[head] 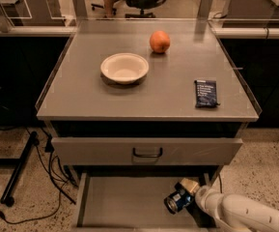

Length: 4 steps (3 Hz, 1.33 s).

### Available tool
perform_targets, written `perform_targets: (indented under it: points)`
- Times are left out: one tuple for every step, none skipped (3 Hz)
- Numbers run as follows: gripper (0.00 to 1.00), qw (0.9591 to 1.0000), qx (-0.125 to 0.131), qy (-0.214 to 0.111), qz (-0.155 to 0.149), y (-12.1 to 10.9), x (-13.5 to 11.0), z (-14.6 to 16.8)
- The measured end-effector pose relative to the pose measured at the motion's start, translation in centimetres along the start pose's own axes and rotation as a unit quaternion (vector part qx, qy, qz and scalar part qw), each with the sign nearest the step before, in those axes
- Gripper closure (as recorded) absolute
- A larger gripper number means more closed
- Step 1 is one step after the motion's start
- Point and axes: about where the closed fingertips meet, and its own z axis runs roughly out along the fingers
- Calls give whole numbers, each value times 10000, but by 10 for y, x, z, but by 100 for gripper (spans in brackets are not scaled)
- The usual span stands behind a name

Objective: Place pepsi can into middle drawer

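At the bottom of the view, the middle drawer [117, 203] stands pulled out beneath the cabinet, a wide grey metal tray with a flat, plain floor and low side walls. Inside it, toward the right side, is the pepsi can [174, 203], a small blue cylinder with white lettering, tilted so that one silver end faces the lower left. The end effector [185, 192] reaches into the drawer from the lower right on a smooth white arm [240, 212]; its tan fingers [191, 184] are open at the can's upper end and do not have hold of it. Whether the can touches the drawer floor cannot be told. Above the open tray sits a closed grey drawer front [90, 151] with a black handle [147, 153] at its middle. The grey matte surface [81, 95] on top has thin raised edges and carries three things, well apart from one another. A round white bowl [124, 68] with a smooth, shallow inside stands left of centre. A round orange [160, 41] rests behind it and to its right. A flat, rectangular dark-blue packet [206, 93] with pale print lies near the right edge.
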Motion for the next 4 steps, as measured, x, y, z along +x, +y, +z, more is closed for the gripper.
perform_targets:
  points:
    - [0, 9997, -145, -144, -108, 10, 2, -13]
    - [0, 9985, -349, -315, -264, 25, 6, -38]
    - [0, 9963, -568, -533, -354, 38, 11, -65]
    - [0, 9945, -706, -665, -406, 49, 16, -86]
